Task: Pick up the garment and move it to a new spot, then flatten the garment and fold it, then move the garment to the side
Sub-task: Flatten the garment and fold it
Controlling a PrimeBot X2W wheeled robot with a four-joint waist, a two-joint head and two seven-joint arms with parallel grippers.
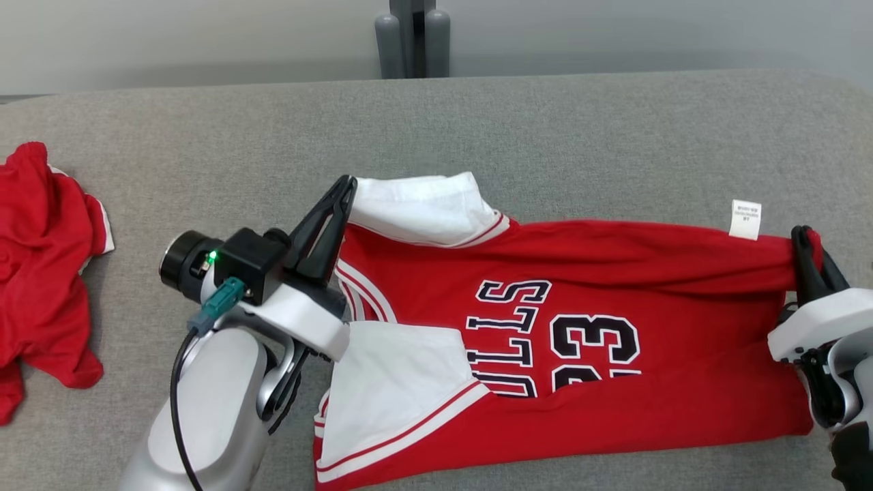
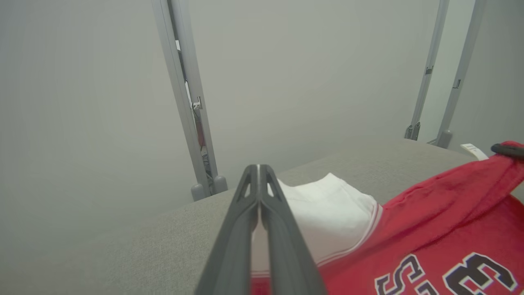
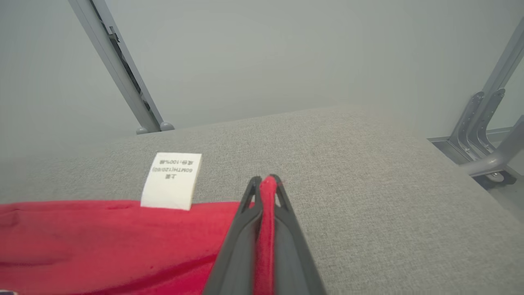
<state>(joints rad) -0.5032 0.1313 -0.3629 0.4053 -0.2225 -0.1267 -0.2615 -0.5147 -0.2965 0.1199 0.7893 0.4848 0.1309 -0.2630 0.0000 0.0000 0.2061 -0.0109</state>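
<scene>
The red jersey lies sideways across the middle of the grey bench, with its neck end to the left and its hem to the right. It is stretched between the two arms. Its black-and-white lettering faces up (a 23 and part of a team name are readable), and the lowest row of characters is cut off where the cloth creases.

The left pincer is closed, its tips pressed together. It sits at the neck end, right against the edge of the far white sleeve. In the left wrist view, white and red cloth shows in the slit lower down between the fingers, so it appears to have the shoulder edge pinched there. The near white sleeve lies flat on the red body, just right of the left forearm.

The right pincer is clamped on the far right corner of the hem. The right wrist view makes this plain, with a ridge of red fabric squeezed between the two dark fingers right up to their tips. A white care label sticks out from the far edge just left of that grip and stands clear of the bench cloth.

A second, crumpled red garment is heaped at the bench's left end, well apart from the jersey. Grey metal posts stand behind the bench's far edge, against a pale wall.
</scene>
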